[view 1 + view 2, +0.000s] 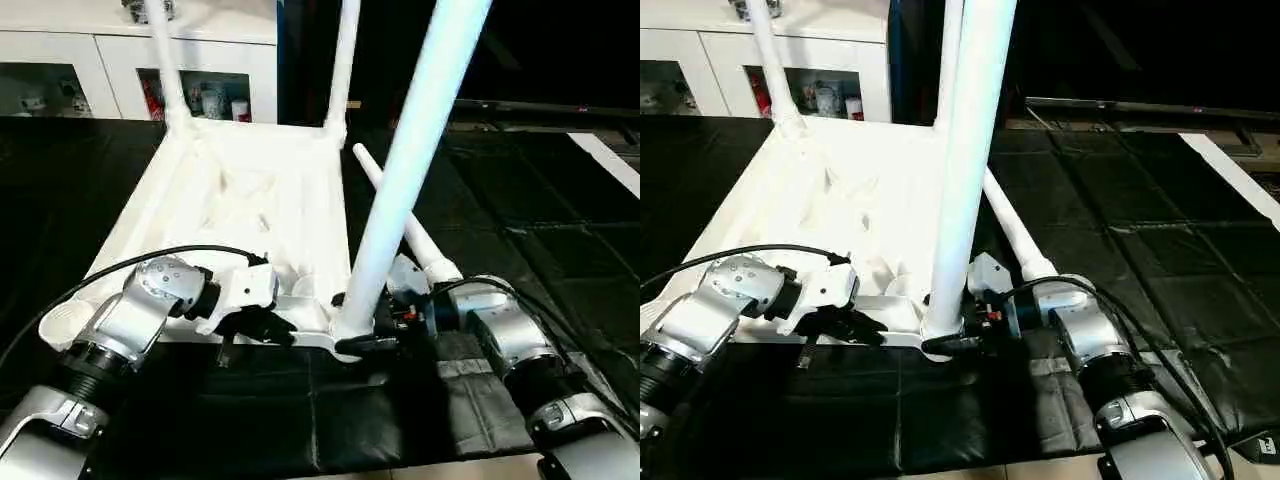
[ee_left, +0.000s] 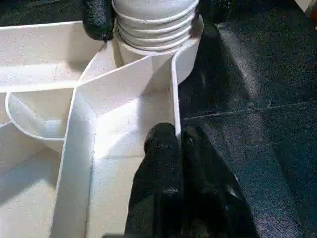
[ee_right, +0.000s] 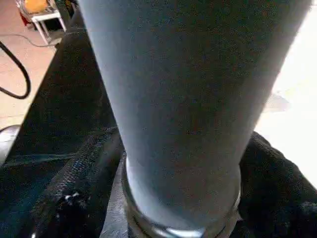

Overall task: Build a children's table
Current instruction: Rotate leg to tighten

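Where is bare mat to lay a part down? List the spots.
Free: mat right of the loose leg; also left of the top, before the cabinet. Crowded: the top's near corner, where the left hand pinches the rim and the right hand meets the standing leg.

The tabletop (image 1: 250, 200) is white all over, its ribbed underside facing up. The legs (image 1: 970, 150) are white too, the one between the right jaws ringed with ridges at its base. Both grippers' fingers (image 2: 168, 188) are black, the forearms (image 1: 130, 320) silver. The mat (image 1: 1140, 250) beneath is black with a faint grid of seams. The cabinet (image 1: 110, 50) behind is white.
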